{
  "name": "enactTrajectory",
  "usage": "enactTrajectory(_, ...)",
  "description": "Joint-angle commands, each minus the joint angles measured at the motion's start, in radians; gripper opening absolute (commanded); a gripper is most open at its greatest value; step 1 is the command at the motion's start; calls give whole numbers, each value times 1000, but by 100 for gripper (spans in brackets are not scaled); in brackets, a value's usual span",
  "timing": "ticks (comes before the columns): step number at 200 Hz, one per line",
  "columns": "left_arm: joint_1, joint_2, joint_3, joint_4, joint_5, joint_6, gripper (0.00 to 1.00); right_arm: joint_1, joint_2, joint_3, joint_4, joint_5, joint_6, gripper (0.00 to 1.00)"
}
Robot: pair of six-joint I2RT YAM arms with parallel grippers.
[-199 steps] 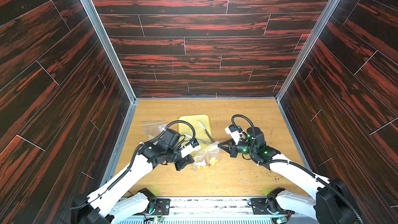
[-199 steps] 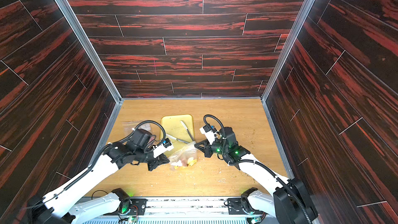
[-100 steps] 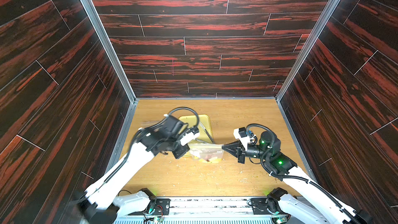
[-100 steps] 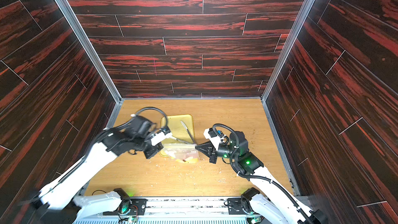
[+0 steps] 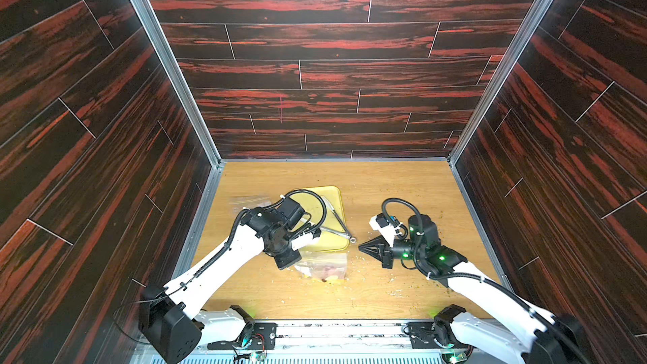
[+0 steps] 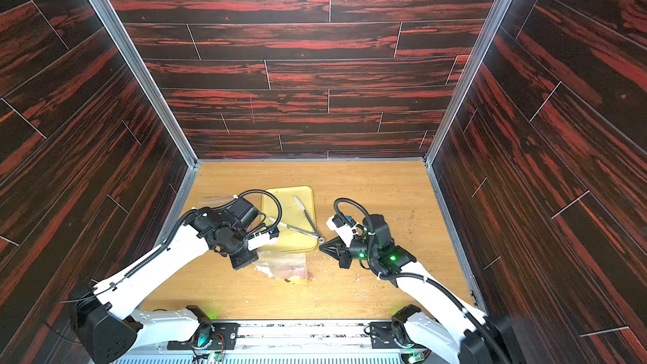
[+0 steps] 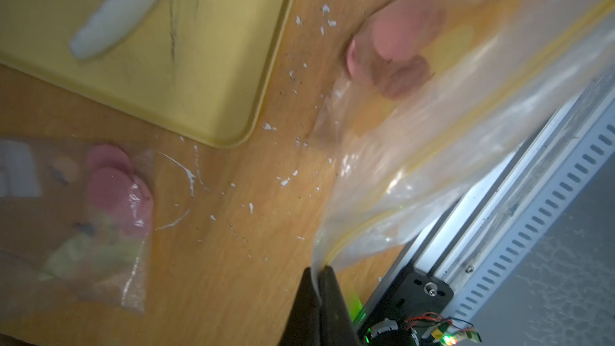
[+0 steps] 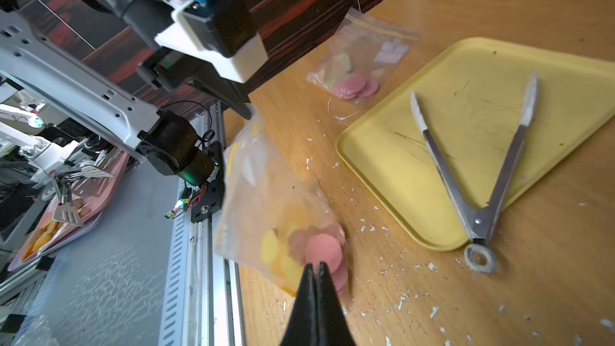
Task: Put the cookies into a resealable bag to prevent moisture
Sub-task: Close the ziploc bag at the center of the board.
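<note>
So compared to a second ago, the right gripper (image 5: 362,247) is no longer touching the resealable bag (image 5: 325,265) and sits just to the right of it. It used to be right up against the bag with the left one. Its fingers are pressed together with nothing between them, and in both top views it sits a little apart from the bag. The left gripper (image 7: 316,269) is pinching the bag's top edge near the yellow zip line. The bag hangs slanted from that grip, with its lower end resting on the wood just in front of the yellow tray (image 8: 382,168). The cookies (image 8: 322,251) are inside, bunched in that low corner. They're pink discs plus a brownish piece, mixed in with yellow pieces. A pair of metal tongs (image 8: 479,201) lies spread on the tray, with its ring end poking over the rim onto the table. A second bag (image 8: 359,61) with more pink discs lies flat beside the tray, towards the left wall. White crumbs (image 8: 369,228) are scattered around the tray corner.
</note>
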Motion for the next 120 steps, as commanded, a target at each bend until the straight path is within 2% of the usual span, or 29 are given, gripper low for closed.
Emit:
enactTrajectory(1,0,-20,-1,-14,26,28,11,-2,33,-19,118,-64,24,0)
enactTrajectory(30,5,-62,-7,52,53,-3,9,-2,66,-17,168,-141,25,0)
enactTrajectory(42,9,-78,-20,70,56,-17,6,2,71,-33,211,-217,37,20)
enactTrajectory(51,13,-79,-21,72,57,-31,4,17,65,-49,233,-248,39,29)
enactTrajectory(65,24,-67,-17,59,61,-49,0,34,35,-74,231,-231,42,36)
enactTrajectory(98,47,-42,-8,36,85,-66,0,43,-87,-171,295,-198,99,52)
enactTrajectory(120,51,-52,-8,44,103,-53,0,83,-32,-149,267,-91,58,54)
